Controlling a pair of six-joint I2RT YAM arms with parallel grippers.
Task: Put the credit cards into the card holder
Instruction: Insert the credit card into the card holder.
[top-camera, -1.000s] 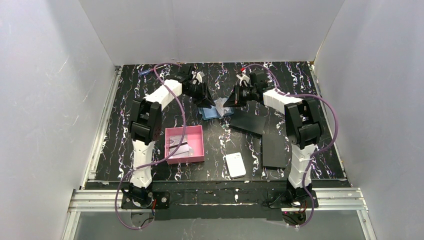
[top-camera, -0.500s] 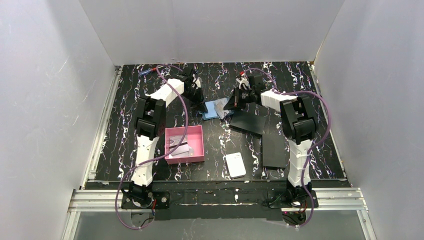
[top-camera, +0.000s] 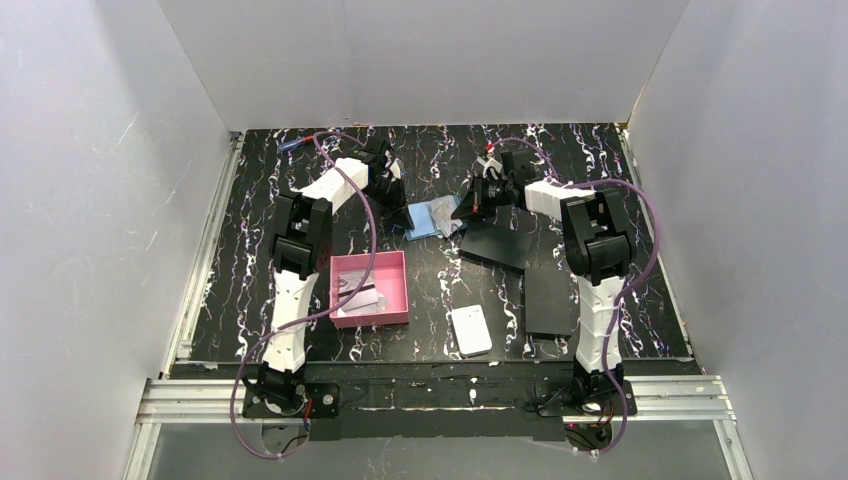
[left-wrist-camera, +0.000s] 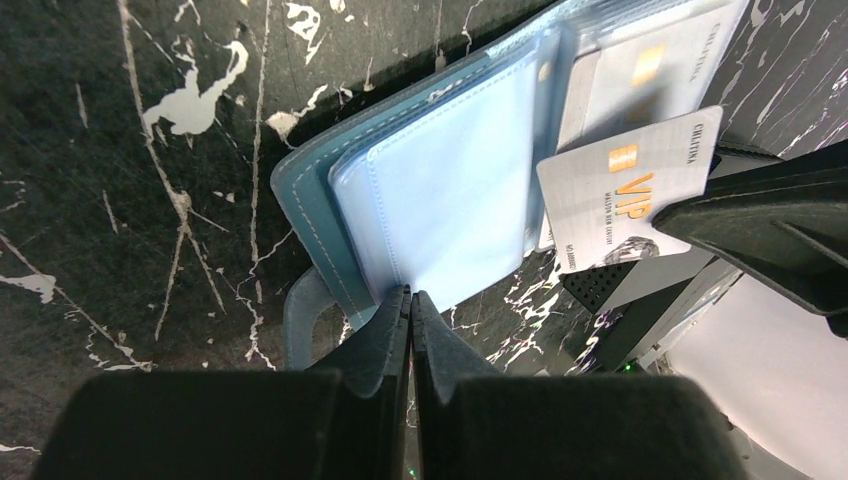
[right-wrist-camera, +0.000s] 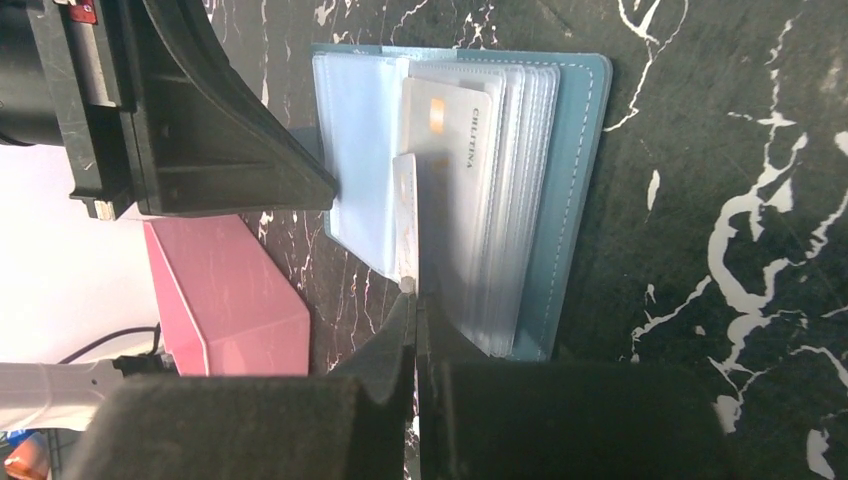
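Glossy thin card (left-wrist-camera: 628, 185) in right gripper's (right-wrist-camera: 413, 296) grip; left gripper's (left-wrist-camera: 410, 302) jaws together, perhaps on clear sleeve (left-wrist-camera: 450, 190).

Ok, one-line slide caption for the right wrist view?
Right end effector shut on a credit card, held edge-on at the clear sleeves of the open card holder.
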